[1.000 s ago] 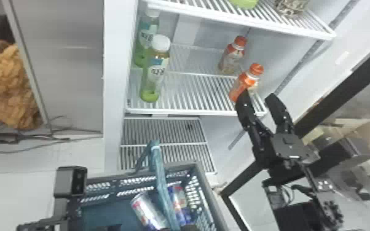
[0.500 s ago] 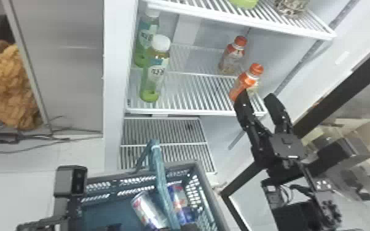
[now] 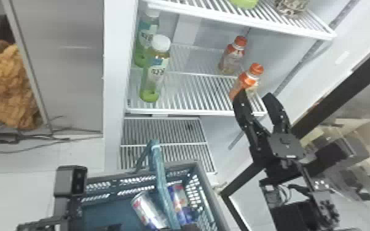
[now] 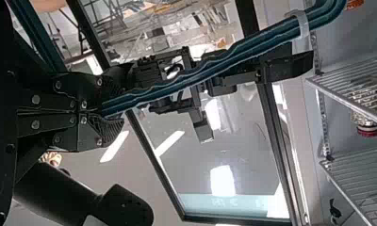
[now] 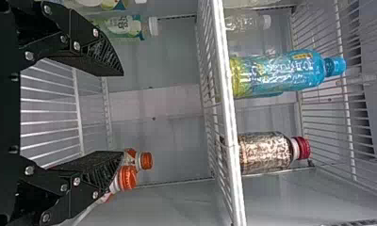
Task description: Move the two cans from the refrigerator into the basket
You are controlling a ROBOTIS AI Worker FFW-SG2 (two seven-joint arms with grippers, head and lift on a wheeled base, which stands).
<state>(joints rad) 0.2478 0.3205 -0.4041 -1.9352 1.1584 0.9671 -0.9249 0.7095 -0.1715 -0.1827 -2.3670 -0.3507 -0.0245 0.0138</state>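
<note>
Slightly leftward now, the right claw [image 3: 255, 92]

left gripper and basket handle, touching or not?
Touching. The left wrist view shows it: the left gripper is shut on the basket handle, one finger pressed on either side of the blue bar.

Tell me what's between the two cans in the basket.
In the head view, the teal handle runs between the left can and the right can, apparently passing above them.

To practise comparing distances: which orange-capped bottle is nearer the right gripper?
The front bottle, just by the right gripper; the other bottle stands farther back.
</note>
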